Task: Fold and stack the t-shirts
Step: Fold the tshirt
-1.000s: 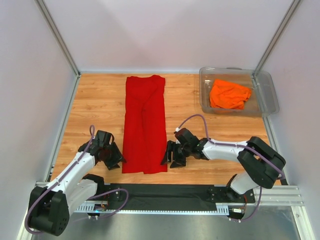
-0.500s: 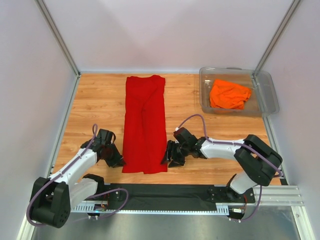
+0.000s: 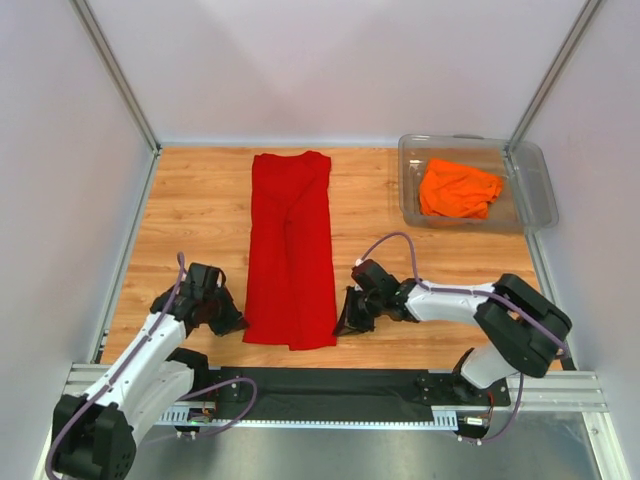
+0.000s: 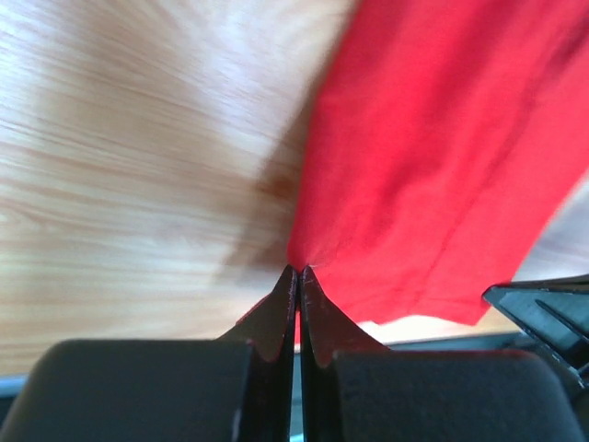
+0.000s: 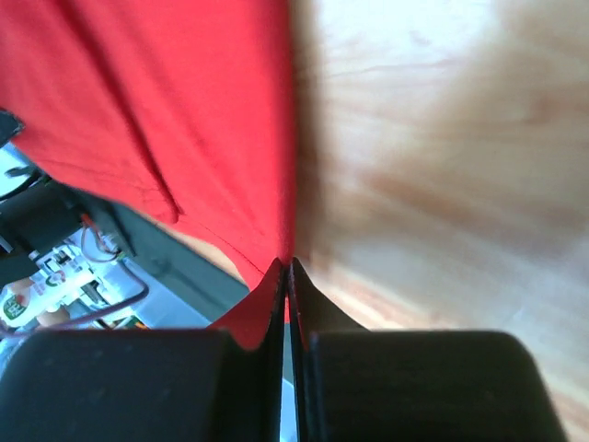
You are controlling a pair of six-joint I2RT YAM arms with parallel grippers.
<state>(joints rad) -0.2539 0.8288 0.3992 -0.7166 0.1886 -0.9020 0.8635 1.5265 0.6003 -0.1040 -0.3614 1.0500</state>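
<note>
A bright red t-shirt (image 3: 290, 245) lies folded into a long narrow strip down the middle of the wooden table. My left gripper (image 3: 238, 325) is shut on its near left edge; in the left wrist view the closed tips (image 4: 296, 272) pinch red cloth (image 4: 433, 157). My right gripper (image 3: 341, 322) is shut on the near right edge; the right wrist view shows red cloth (image 5: 166, 120) caught between its tips (image 5: 287, 265). An orange t-shirt (image 3: 458, 190) sits crumpled in the bin.
The clear plastic bin (image 3: 530, 195) stands at the back right corner of the table (image 3: 200, 200). A black mat (image 3: 330, 385) and a metal rail run along the near edge between the arm bases. White walls close in the sides and back.
Both grippers have closed onto the red t-shirt's near side edges. The left one rose slightly at the left edge; the right one settled at the right edge.
</note>
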